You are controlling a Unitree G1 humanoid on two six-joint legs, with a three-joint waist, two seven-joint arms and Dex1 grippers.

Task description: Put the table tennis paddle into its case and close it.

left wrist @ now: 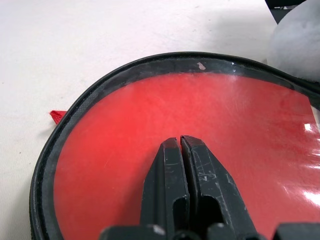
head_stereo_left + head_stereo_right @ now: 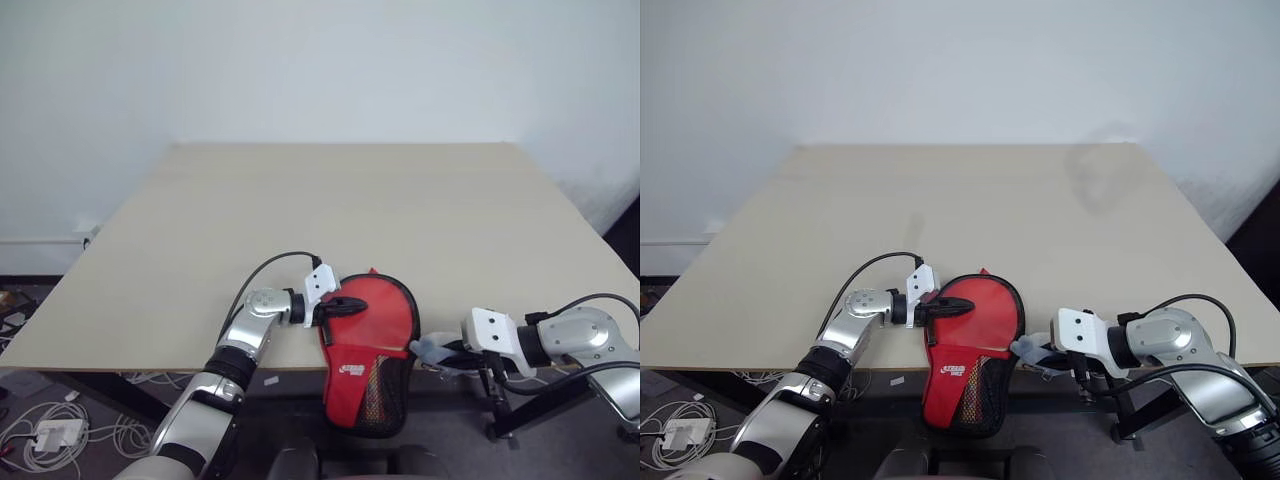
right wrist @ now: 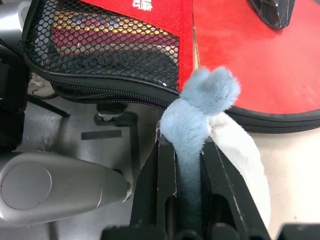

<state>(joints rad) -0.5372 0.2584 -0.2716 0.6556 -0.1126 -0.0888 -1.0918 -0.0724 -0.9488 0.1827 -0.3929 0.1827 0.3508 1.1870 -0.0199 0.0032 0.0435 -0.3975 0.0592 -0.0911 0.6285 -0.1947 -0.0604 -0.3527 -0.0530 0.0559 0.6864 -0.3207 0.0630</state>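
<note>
Round red rubber-faced table tennis paddle [image 1: 200,145] lying inside the closed red soft zip case [image 2: 368,355] with black rim and mesh pocket, at the near edge of the pale wooden surface [image 2: 350,200], case overhanging. Left gripper [image 1: 180,142] fingers pressed together, resting on the case over the red face. Right gripper [image 3: 189,150] fingers pinching a fluffy pale blue-grey lump [image 3: 202,100] just beside the case's rim.
</note>
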